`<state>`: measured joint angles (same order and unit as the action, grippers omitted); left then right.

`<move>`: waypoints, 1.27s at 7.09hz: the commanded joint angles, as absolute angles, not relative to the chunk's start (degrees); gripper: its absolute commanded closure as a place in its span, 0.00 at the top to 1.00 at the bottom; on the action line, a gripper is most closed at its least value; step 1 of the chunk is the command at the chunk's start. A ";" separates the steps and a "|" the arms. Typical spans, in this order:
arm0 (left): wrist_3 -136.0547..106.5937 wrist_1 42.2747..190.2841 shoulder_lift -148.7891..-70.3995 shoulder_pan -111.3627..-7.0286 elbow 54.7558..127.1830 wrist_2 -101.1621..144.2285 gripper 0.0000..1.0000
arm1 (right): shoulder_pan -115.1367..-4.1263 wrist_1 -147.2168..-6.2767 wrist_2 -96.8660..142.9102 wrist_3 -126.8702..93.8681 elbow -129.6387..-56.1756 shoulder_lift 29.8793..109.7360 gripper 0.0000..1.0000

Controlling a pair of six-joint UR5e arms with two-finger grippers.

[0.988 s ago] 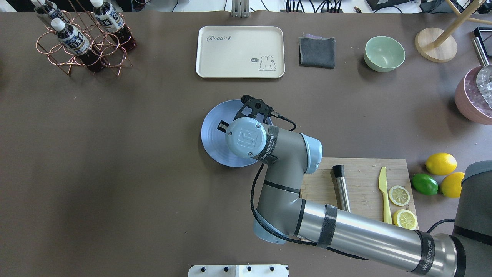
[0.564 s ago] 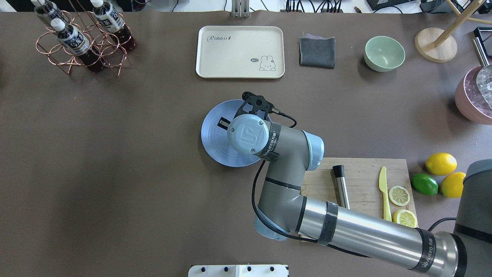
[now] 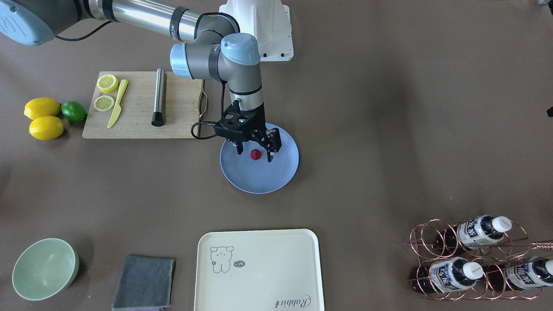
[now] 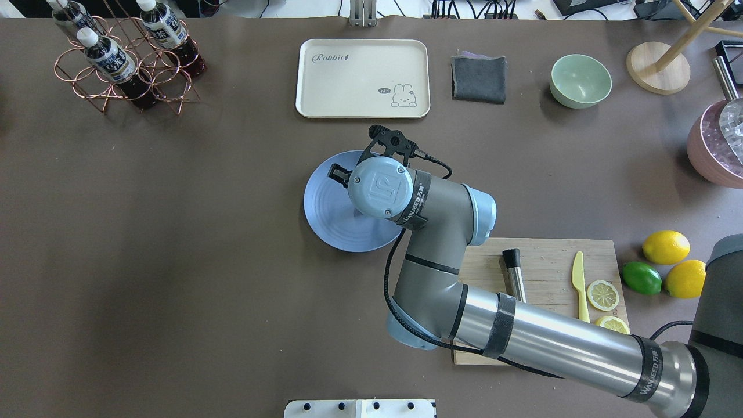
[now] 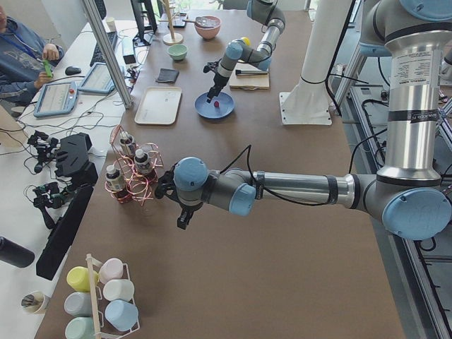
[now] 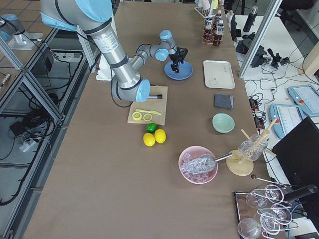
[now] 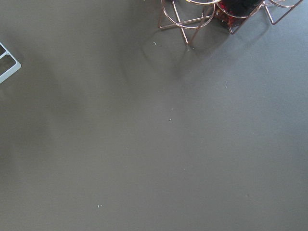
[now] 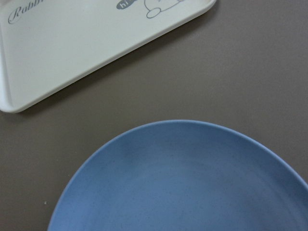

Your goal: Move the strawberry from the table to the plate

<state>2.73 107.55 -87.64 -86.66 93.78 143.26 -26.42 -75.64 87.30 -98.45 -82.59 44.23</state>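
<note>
Right gripper (image 3: 255,153), jaws spread wide, hangs just above the blue plate (image 3: 276,177) in the middle of the desk (image 3: 389,129), the strawberry (image 3: 255,154) lying on the plate beneath the gap, apparently released to complete the delivery.

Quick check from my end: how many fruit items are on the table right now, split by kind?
Whole lemons: 2
Lime: 1
Lemon slices: 2
Strawberry: 1
Total: 6
</note>
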 commanded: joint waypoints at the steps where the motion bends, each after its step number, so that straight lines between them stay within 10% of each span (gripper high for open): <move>1: 2.72 107.58 -87.36 -86.66 93.95 143.26 0.98 | -32.22 -84.14 95.05 -93.39 -88.38 44.38 1.00; 5: 2.72 107.05 -86.23 -86.75 92.37 142.38 0.98 | -50.05 -105.85 110.54 -65.93 -109.28 58.05 1.00; 9: 3.42 98.79 -88.06 -85.61 92.46 141.33 0.98 | -65.44 -108.28 116.97 -33.13 -112.06 72.47 1.00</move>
<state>2.87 100.32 -87.48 -86.09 92.47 141.76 -60.76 -108.30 115.35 -43.83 -111.75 67.54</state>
